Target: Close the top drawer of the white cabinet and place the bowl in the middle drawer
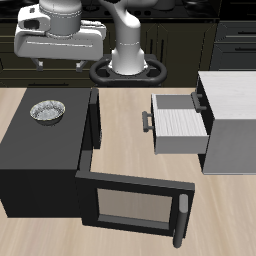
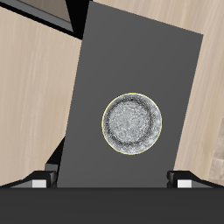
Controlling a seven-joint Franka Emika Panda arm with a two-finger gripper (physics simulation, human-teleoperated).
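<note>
The bowl is small, round and silvery, and sits on the flat top of the black box. It also shows in the wrist view, directly under the gripper. My gripper hangs well above the bowl, open and empty; its fingertips stand wide apart in the wrist view. The white cabinet stands across the table. Its middle drawer is pulled out toward the black box, dark handle leading, and looks empty. The top drawer is shut above it.
The black box's hinged door hangs open toward the table's front edge, with a bar handle. The robot's base stands at the back between the box and the cabinet.
</note>
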